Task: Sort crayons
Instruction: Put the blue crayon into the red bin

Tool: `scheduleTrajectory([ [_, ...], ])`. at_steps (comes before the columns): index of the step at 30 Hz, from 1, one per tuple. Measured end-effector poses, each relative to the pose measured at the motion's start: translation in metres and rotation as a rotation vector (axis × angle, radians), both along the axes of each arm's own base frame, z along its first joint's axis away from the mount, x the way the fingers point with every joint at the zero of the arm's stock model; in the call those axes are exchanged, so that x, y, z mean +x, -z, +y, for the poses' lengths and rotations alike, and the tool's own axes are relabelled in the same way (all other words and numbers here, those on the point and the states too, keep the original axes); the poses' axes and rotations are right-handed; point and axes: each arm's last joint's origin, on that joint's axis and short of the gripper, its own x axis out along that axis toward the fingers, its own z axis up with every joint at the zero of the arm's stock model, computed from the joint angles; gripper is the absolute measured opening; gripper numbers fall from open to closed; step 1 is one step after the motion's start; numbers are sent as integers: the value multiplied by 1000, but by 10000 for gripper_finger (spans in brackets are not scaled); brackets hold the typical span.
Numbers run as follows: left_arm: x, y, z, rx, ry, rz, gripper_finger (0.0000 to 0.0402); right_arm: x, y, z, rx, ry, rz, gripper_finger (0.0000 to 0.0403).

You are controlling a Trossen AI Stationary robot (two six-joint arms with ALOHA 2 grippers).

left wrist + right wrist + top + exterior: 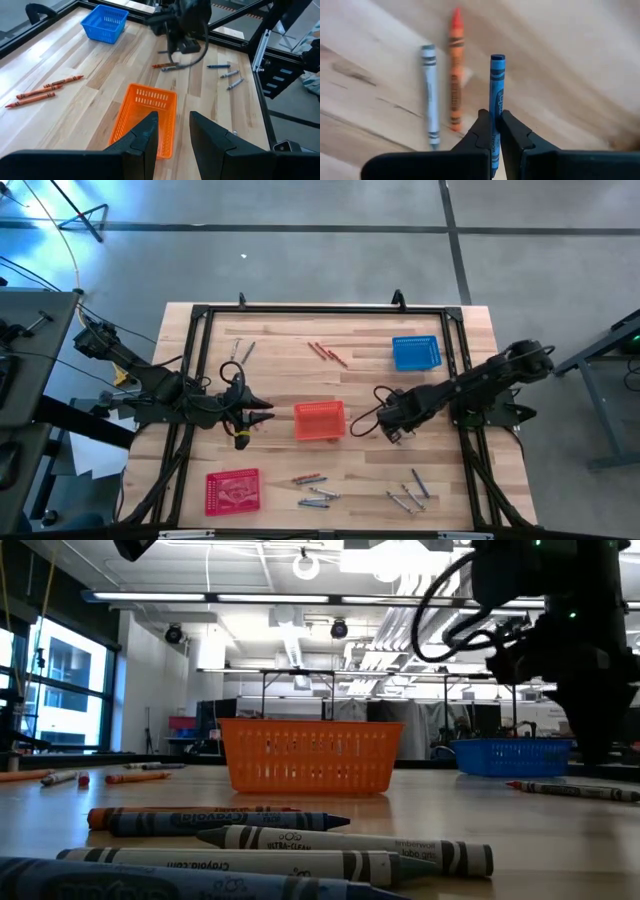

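Observation:
My right gripper [493, 117] is shut on a blue crayon [497, 80], above a grey crayon [430, 95] and an orange crayon [455, 80] that lie side by side on the table, just right of the orange mesh basket [320, 420]. In the high view this gripper [388, 430] is right of that basket. My left gripper [172, 132] is open and empty, left of the basket [145, 117] and pointing at it. Three red-orange crayons [42, 92] lie at the far middle. A blue basket [416, 352] stands at the far right. My right gripper pinches the blue crayon between its two fingers, on the crayon's part nearest the wrist [495, 111]. The crayon lies along the fingers, and its free blunt end [497, 59] sticks out well past the fingertips. It is lifted clear of the table.
A red basket [232, 490] stands at the near left. Loose crayons lie near the front edge [315, 492] and at the near right [410, 495], with grey ones at the far left [240, 350]. A black frame [320, 310] rims the table.

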Motion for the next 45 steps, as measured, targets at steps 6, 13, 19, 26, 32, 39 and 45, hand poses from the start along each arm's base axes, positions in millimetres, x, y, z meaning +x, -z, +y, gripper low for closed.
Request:
scheduleTrajectory([
  [6,3,0,1,70,-49,-19,101,-3,-26,-5,-96,-1,-205,3],
  [13,27,6,-4,269,-50,-48,101,14,-61,-7,-272,-132,-641,3],
  [19,60,12,-11,402,-33,-130,101,37,-90,-3,-432,-326,-957,3],
  [26,85,12,-12,496,-99,-243,101,49,-107,0,-562,-465,-1106,3],
  [32,102,18,-12,467,-77,-313,101,51,-114,0,-643,-501,-1143,3],
  [39,117,22,-9,482,-83,-398,101,57,-116,4,-697,-558,-1177,3],
  [45,121,23,-5,494,-100,-417,101,66,-108,10,-739,-638,-1165,3],
])
